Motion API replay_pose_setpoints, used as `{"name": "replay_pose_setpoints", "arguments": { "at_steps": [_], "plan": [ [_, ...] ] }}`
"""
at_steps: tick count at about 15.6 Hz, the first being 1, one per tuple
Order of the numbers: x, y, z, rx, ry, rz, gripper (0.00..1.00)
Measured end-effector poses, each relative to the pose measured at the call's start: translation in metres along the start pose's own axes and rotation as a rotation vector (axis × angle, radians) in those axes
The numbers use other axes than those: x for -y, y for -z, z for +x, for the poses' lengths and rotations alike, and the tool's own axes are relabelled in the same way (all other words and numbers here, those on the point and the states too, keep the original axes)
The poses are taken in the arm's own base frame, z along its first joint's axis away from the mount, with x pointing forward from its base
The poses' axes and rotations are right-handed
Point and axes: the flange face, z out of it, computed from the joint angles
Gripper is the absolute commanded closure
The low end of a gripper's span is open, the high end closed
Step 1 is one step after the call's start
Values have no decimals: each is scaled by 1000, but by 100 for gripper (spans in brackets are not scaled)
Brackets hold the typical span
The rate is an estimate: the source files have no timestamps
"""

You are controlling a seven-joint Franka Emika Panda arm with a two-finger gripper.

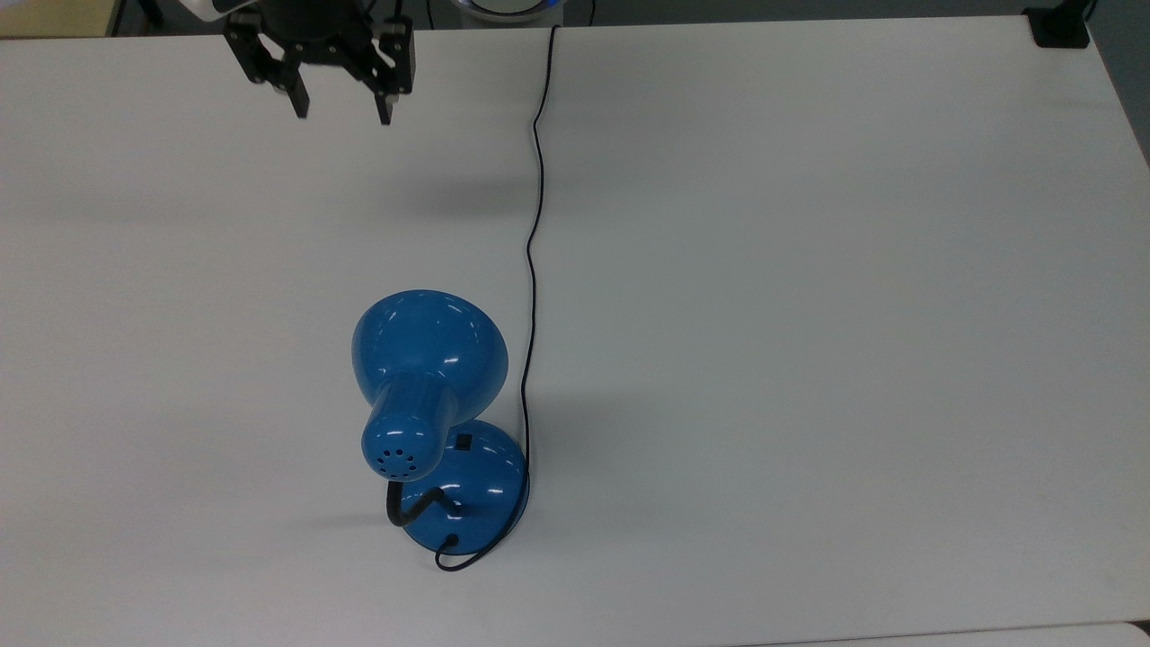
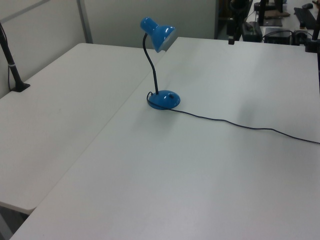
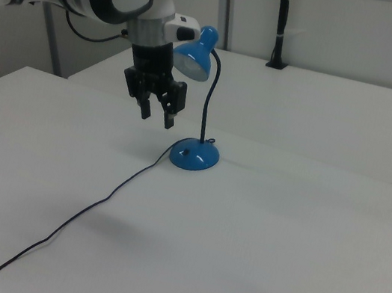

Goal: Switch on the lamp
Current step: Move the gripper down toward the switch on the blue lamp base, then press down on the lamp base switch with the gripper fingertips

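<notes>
The lamp [image 1: 429,350] is glossy blue and stands on the white table [image 1: 809,270], unlit. Its bell shade hangs over the domed base [image 1: 481,490], hiding part of it. A small black switch [image 1: 464,441] sits on the base just clear of the shade. The thin black cord [image 1: 532,252] runs from the base to the top view's upper edge. My gripper [image 1: 342,115] hovers open and empty above the table, far from the lamp, near the top view's upper left. In the right view the gripper [image 3: 157,118] hangs left of the lamp's base [image 3: 195,154], below the shade [image 3: 194,55]. The left view has the lamp [image 2: 161,34] at centre.
A black clamp block [image 1: 1060,27] sits at the table's corner in the top view's upper right. A second white table [image 2: 55,115] adjoins on the left view's left, with a black post [image 2: 12,65] clamped to it. Dark equipment [image 2: 280,32] stands beyond the far edge.
</notes>
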Motion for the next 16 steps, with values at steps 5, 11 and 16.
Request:
{"name": "replay_pose_setpoints", "arguments": {
  "at_steps": [5,11,16],
  "plan": [
    [16,-36,32,-72,35,16,100],
    [44,-100,77,-189,19,23,100],
    [67,-146,101,-276,-22,5,100]
  ]
}}
